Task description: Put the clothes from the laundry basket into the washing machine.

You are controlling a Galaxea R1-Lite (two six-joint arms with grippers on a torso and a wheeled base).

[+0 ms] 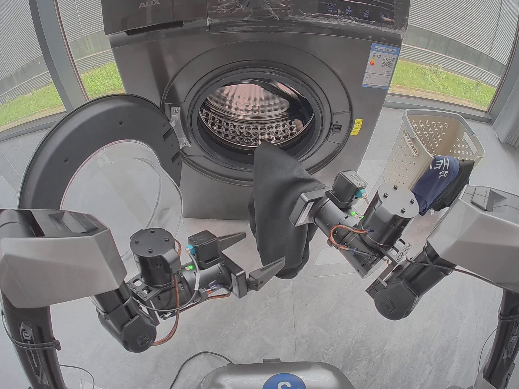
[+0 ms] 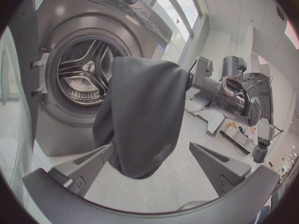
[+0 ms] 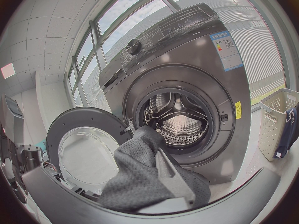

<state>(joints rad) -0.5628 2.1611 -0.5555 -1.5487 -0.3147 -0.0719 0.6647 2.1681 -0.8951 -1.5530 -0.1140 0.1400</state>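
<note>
Nearest, the left claw hangs with fingers spread wide, the lower end of the dark garment dangling between them, contact unclear; just beyond, the right claw is clamped on that garment's upper part, holding it before the drum mouth. Out past the right claw's wrist stands the laundry basket, a blue garment with white lettering draped over its rim. Behind both claws the washing machine has its door swung open on the left claw's side, with a blue-edged label and a small yellow sticker on its front, print illegible.

The garment is matt cloth, the washing machine smooth metal, the laundry basket plastic.
</note>
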